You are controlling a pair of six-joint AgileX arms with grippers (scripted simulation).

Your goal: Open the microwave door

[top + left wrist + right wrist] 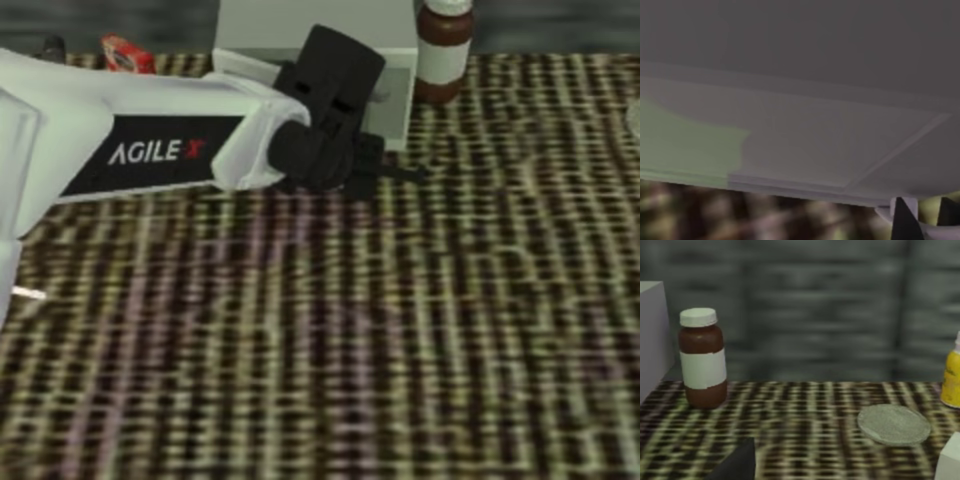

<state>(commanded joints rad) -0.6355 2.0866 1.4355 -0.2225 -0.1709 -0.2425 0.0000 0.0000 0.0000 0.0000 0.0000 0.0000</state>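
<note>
The pale grey-white microwave (300, 25) stands at the table's far edge, left of centre. The top edge of the microwave door (245, 67) runs slantwise out from the oven's left corner, so the door is swung partly out. My left arm reaches in from the left, and my left gripper (388, 171) sits low in front of the oven, below the control strip (397, 100). In the left wrist view the microwave (805, 135) fills the picture, with its greenish floor (685, 145). There my left gripper (926, 220) is open at a pale edge of the door.
A brown-and-white jar (443, 50) stands just right of the oven, and a red packet (127, 53) lies left of it. My parked right gripper (740, 462) faces the jar (702, 357), a grey disc (894, 424), a yellow bottle (952, 375) and a pale block (950, 460).
</note>
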